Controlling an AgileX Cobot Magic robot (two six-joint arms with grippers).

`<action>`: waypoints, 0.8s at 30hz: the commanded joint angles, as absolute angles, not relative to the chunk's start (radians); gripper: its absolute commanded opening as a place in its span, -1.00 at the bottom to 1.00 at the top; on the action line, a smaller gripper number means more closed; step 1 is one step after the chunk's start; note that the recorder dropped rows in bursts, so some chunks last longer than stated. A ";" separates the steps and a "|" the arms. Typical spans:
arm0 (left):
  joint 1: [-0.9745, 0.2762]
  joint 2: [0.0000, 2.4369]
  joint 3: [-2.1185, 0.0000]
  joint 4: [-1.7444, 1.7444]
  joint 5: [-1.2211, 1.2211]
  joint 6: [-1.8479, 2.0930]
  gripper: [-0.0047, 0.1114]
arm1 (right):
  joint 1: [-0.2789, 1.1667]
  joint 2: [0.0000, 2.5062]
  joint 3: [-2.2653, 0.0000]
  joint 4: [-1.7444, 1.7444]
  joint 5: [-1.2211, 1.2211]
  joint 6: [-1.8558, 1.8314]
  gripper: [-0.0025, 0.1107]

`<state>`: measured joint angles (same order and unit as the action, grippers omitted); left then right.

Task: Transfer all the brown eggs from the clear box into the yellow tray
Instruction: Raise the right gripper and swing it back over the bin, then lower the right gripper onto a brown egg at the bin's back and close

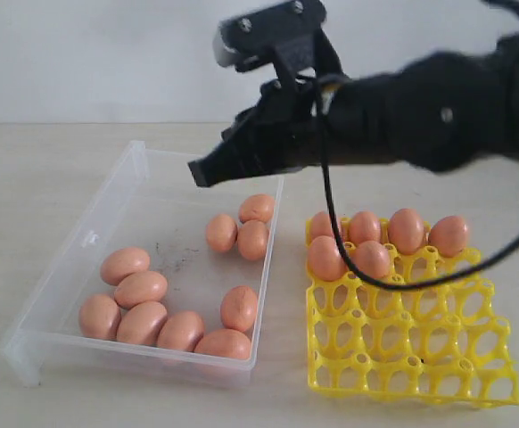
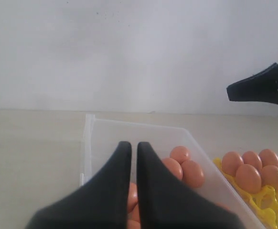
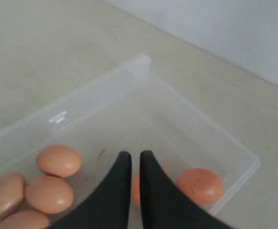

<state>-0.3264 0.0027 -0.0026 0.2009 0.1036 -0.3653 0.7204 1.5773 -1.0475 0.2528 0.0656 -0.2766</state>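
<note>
- Jaws of your right gripper (image 3: 132, 155) sit almost together with only a thin slit between them, and they hold nothing.
- Your right arm (image 1: 438, 111) stretches roughly level across the scene. Its gripper hangs in the air over the far end of the clear box (image 1: 166, 218), well above the box floor.
- Your left gripper (image 2: 131, 145) has its jaws drawn to the same narrow gap, and they too are empty. It is aimed along the clear box toward the far end.
- Ten brown eggs (image 1: 140, 288) lie in the clear box, smooth, matte and orange-brown. Seven huddle at the near end, and three bunch against the side wall nearest the tray, toward the far end.
- Your yellow tray (image 1: 402, 357) stands on the worktop (image 1: 28, 178) just beside the clear box, a bright lattice of cups with pegs between them. Six more eggs sit in it: four along the far row, and two in the next row at the end nearest the box.
- You cannot see the left gripper in the exterior view. In its own wrist view its jaws cover most of the near cluster of eggs, and the frame edge cuts off the tray.
- In the right wrist view the jaws hide part of one egg. In the exterior view a black cable (image 1: 411, 285) crosses in front of the tray.
</note>
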 commanded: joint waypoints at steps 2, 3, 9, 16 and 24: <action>-0.334 0.000 0.000 0.199 0.102 -0.373 -0.85 | 0.718 1.702 -1.380 0.199 0.549 -0.149 -0.96; -0.334 0.000 0.000 0.199 0.102 -0.373 -0.85 | 0.718 1.734 -1.424 0.187 0.622 -0.115 -0.96; -0.334 0.000 0.000 0.199 0.102 -0.373 -0.85 | 0.718 1.924 -1.585 0.139 0.849 -0.068 -0.96; -0.334 0.000 0.000 0.199 0.102 -0.373 -0.85 | 0.718 2.071 -1.666 0.094 0.821 -0.029 -0.95; -0.334 0.000 0.000 0.199 0.102 -0.373 -0.85 | 0.718 2.217 -1.842 0.018 0.868 0.092 -0.35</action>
<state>-0.3264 0.0027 -0.0026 0.2009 0.1036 -0.3653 0.7204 2.1765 -1.7881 0.0322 0.8576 0.0629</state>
